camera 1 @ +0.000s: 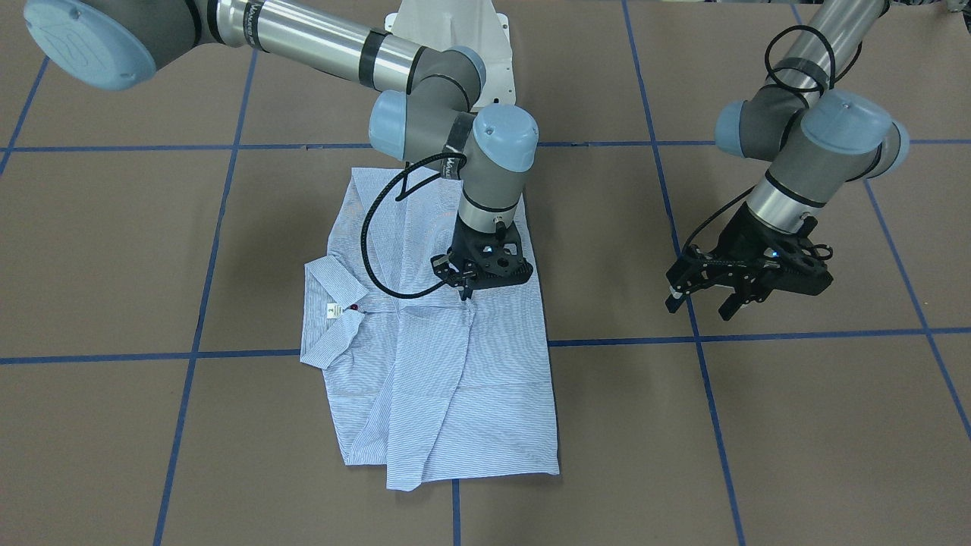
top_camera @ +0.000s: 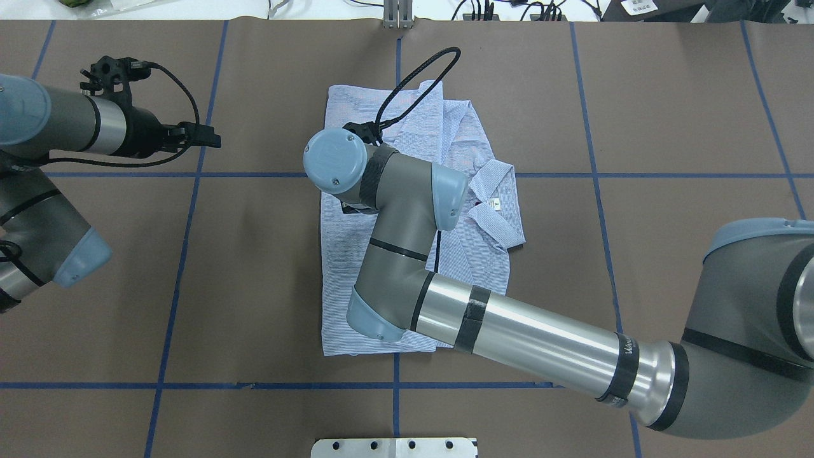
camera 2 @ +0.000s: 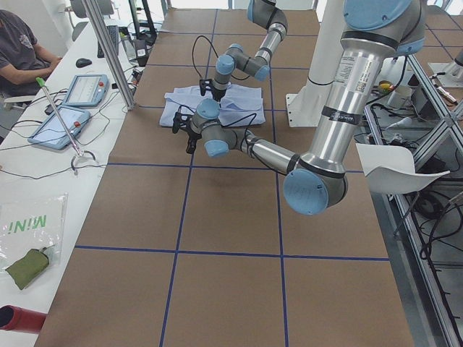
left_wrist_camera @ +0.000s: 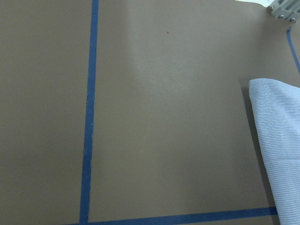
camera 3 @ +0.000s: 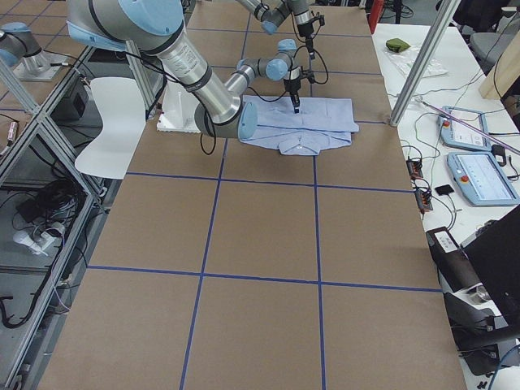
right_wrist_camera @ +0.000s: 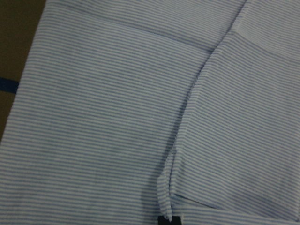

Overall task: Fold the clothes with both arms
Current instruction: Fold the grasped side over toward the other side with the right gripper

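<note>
one shirt, thin pinch at its middle fold
risk: the bite may slip, or drag the folded layers askew, since the right gripper, jaws narrow, seems to nip only one raised fold edge. the shirt lies flat on the table, directly under that gripper. the left gripper hangs wide open, well apart to the shirt's left.

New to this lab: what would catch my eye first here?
A light-blue, white-striped collared shirt lies folded mid-table on the brown tabletop gridded with blue tape. The right arm's black gripper stands on it, fingers pinched on a ridge of cloth. The left arm's black gripper hangs open over bare table, apart.
</note>
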